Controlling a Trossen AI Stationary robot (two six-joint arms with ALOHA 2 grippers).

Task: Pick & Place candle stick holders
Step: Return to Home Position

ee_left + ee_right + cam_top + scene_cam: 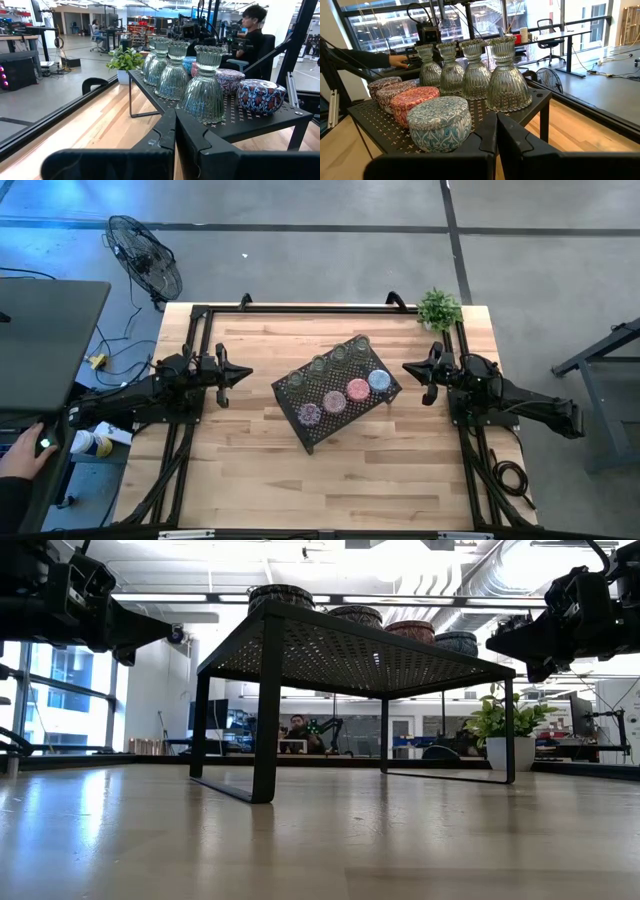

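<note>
While both arms sit low at opposite sides of the pale wooden table [250, 470], I see the left hand [243, 373] and the right hand [410, 368] clenched on nothing, fingers pressed together. Each points inward at the black mesh shelf [315, 438] between them.

All eight candle stick holders [358, 389] stand on the shelf top, which sits at an angle mid-table. Four clear ribbed glass ones [202, 92] form the row toward the far edge. Four round patterned-top ones [440, 122] form the nearer row just beside them.

The shelf rests on thin black legs, with bare wood showing beneath it in the low view. A small potted plant [438, 308] occupies the table's far right corner, inside the black frame rails [300, 308].

Grey concrete floor surrounds the rig. What looks like a floor fan [145, 260] stands off the far left corner, and a person's hand [20, 455] rests at a dark desk on the left. Beyond the table the wrist views show an open workshop with desks, chairs and tall windows, and a person [252, 30] is seated there.
</note>
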